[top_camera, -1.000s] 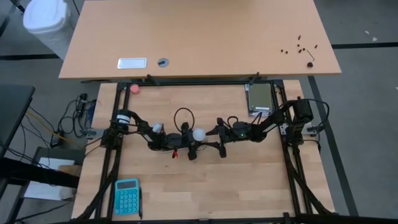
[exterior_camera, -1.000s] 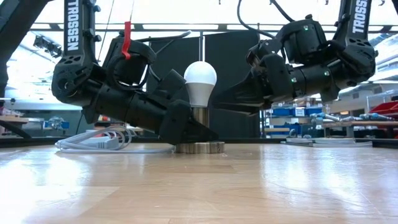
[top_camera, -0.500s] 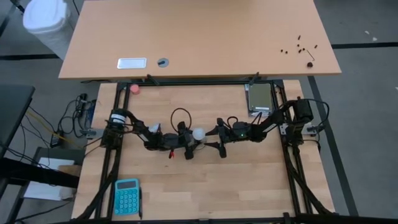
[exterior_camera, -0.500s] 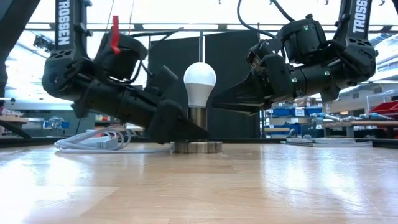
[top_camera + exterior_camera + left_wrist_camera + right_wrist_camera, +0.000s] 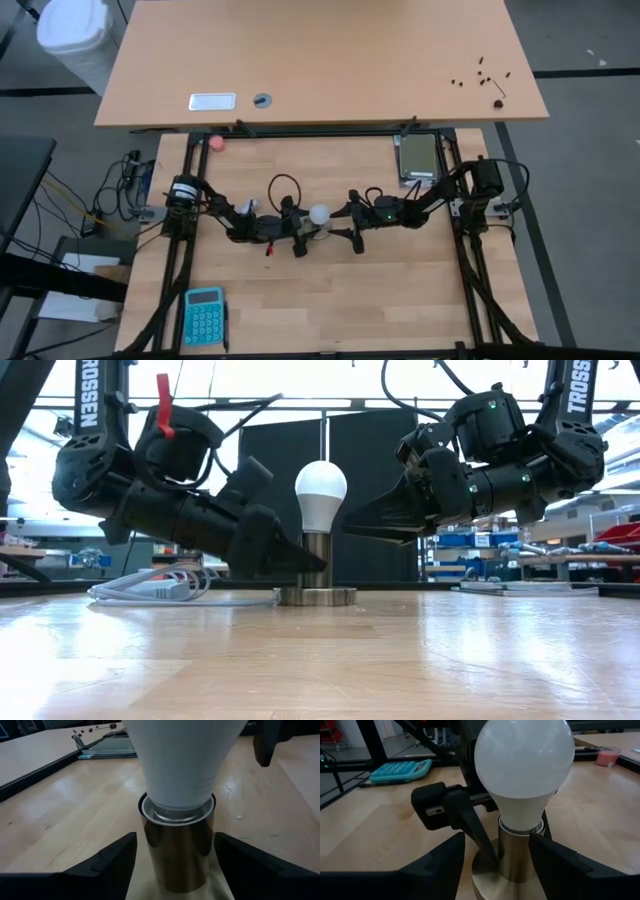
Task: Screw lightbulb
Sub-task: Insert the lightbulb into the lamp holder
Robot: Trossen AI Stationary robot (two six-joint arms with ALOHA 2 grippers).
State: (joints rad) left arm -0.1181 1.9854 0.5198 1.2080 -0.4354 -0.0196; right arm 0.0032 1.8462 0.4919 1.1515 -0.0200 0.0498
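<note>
I've got the lightbulb upright in the socket, mid-table. L gripper low, fingers wide, either side of socket barrel, not touching. R gripper opposite, also spread, bulb between fingers.

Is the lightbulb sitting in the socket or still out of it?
In: the lightbulb stands upright with its base inside the metal socket. How far it is screwed in cannot be told.

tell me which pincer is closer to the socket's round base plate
Left. The left pincer sits low beside the socket, fingers open either side of its stem. The right pincer hangs higher, to the right of the lightbulb.
</note>
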